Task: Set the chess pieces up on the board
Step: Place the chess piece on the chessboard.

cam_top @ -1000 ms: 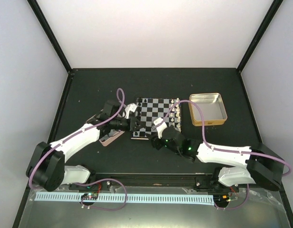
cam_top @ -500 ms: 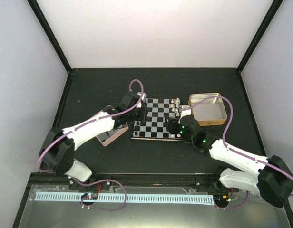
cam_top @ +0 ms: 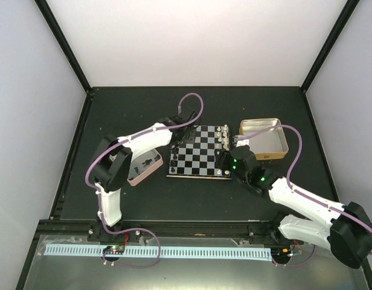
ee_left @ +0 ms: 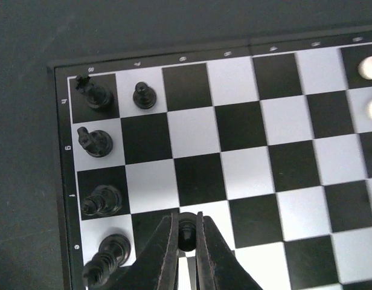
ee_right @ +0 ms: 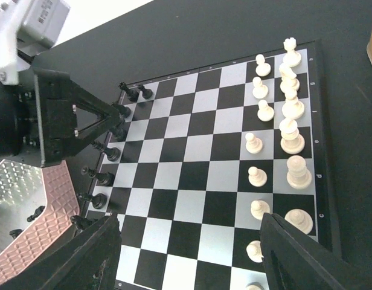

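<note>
Left gripper (ee_left: 186, 225): jaws pinched tight on one small black piece (ee_left: 186, 234), lower centre of the wrist view, over the third file in from the board's left edge.
Right gripper (ee_right: 189, 232): fingers spread wide, nothing between them; it hangs over the bottom edge of the board in its own view.
Board (cam_top: 195, 158): centre of the top view, flat on the table, between the pink tin (cam_top: 141, 177) at left and the gold tin (cam_top: 267, 136) at right.
Black, done: black pieces (ee_left: 96, 142) stand in a line down the outermost file at frame left. One more stands just beside the corner piece, in the second file.
White, done: white pieces (ee_right: 290, 134) stand in two files at the right side of the board; both look close to full.
Left to do: by my reading the second black file is almost bare. The held piece belongs there, and most of its squares are open.
Stock: at least two small dark pieces lie in the pink tin, lower left of the right wrist view.
Stage: judged well past halfway, with the black front row the main gap.
Hidden: whether the held piece touches its square cannot be told, because the fingers cover its base.
Cut off: the lowest squares on both sides sit behind the right gripper's fingers, so no exact count.
Top view: pieces too small to tell apart.
</note>
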{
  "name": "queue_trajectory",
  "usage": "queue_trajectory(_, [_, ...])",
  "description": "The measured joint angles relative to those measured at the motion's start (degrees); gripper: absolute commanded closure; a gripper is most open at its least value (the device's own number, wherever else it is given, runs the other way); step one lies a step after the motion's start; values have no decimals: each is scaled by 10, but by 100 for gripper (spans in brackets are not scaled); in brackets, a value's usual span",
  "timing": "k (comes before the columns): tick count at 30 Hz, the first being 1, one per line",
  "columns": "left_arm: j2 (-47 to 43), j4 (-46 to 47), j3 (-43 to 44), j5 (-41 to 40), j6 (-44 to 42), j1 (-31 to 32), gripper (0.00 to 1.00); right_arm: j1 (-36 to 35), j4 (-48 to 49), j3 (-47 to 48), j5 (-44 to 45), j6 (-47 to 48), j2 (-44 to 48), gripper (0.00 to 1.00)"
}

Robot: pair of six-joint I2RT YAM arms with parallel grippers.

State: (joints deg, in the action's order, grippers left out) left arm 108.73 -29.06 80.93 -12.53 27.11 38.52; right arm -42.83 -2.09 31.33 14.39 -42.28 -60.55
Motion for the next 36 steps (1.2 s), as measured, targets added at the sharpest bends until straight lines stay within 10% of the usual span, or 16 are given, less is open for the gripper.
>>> queue_trajectory(36, [138, -27, 107, -3, -10, -45, 96, 17, -32, 0, -20, -2, -12, 36])
